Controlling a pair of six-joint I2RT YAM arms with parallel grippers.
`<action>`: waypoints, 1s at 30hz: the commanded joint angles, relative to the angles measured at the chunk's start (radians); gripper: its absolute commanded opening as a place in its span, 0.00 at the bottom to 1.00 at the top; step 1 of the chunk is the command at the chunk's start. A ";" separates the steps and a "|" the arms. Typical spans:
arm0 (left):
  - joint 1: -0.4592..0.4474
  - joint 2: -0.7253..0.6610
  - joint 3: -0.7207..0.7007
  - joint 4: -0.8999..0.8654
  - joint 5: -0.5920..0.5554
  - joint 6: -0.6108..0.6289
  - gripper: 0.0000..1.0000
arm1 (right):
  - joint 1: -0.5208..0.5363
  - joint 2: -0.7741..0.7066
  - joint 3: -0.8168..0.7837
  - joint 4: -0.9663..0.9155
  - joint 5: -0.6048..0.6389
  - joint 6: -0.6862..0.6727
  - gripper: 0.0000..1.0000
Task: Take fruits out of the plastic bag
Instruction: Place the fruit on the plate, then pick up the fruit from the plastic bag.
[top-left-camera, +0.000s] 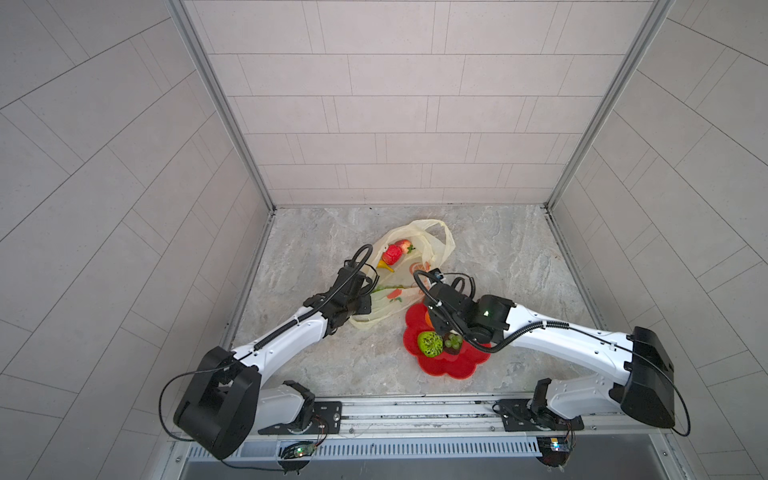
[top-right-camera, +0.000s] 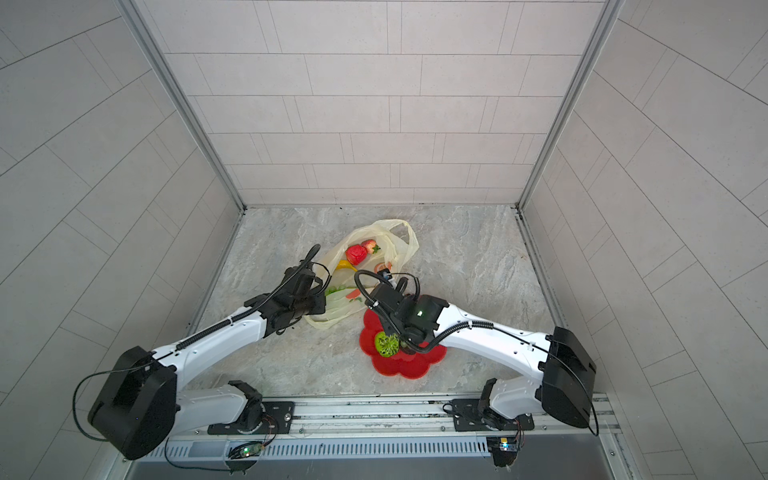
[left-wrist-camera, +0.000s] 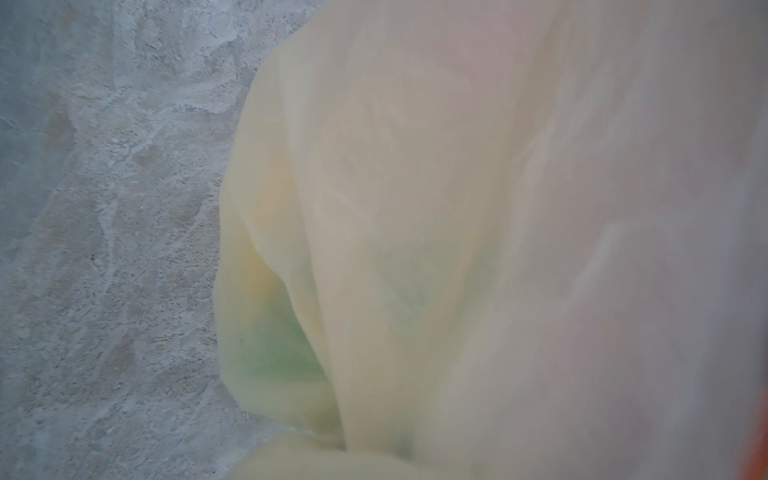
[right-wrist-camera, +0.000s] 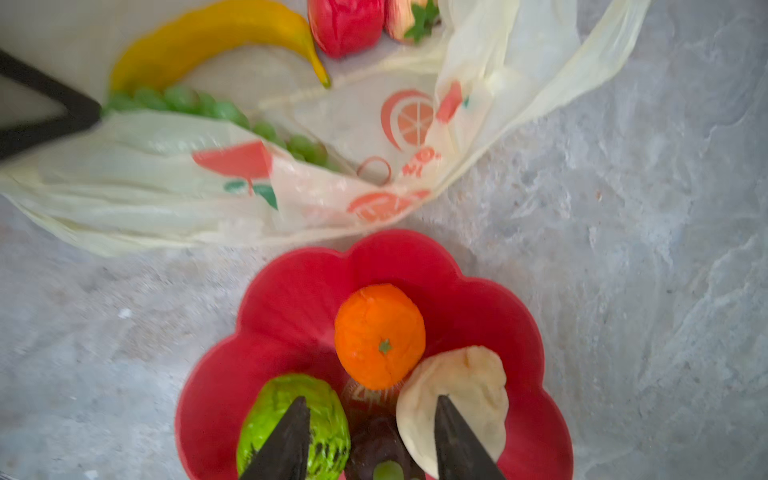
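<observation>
Nearest, the right hand (right-wrist-camera: 372, 399) hung over the red flower-shaped plate (right-wrist-camera: 291, 291), fingers spread, nothing between them. One fingertip sat over the green kiwi-like ball (right-wrist-camera: 266, 419), the other over the cream bulb (right-wrist-camera: 465, 382). The dark mangosteen (right-wrist-camera: 374, 440) lay below the gap. Its green cap (top-left-camera: 454, 341) showed in a top view.

Just past the fingertips lay the orange (right-wrist-camera: 380, 336): glossy, ribbed, with a small green star at the stem, touching the bulb.

Beyond the plate's far rim, just beside it, the plastic bag (right-wrist-camera: 145, 187) lay crumpled on the grey marbled tabletop (right-wrist-camera: 623, 249). It was thin, translucent and pale yellow, with orange fruit prints. Its mouth gaped, and a loop handle trailed out on the far side.

The left hand (top-left-camera: 363, 301) was at the bag's left edge, fingers pressed together on the film. The film filled most of the left wrist view, with a green blur behind it.

Inside the bag, well apart from the right hand, the green grape bunch (right-wrist-camera: 187, 102) lay nearest. Next came the curved yellow banana (right-wrist-camera: 208, 37). Farthest were a wrinkled red piece (right-wrist-camera: 345, 25) and a strawberry (right-wrist-camera: 409, 18), side by side.
</observation>
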 joint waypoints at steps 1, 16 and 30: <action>0.054 -0.033 -0.022 0.059 0.079 -0.030 0.11 | -0.062 0.079 0.086 0.078 -0.073 -0.118 0.52; 0.075 -0.059 -0.034 0.057 0.097 -0.034 0.12 | -0.244 0.650 0.558 0.195 -0.322 -0.327 0.70; 0.080 -0.049 -0.034 0.059 0.102 -0.034 0.12 | -0.322 0.904 0.835 0.160 -0.344 -0.355 0.86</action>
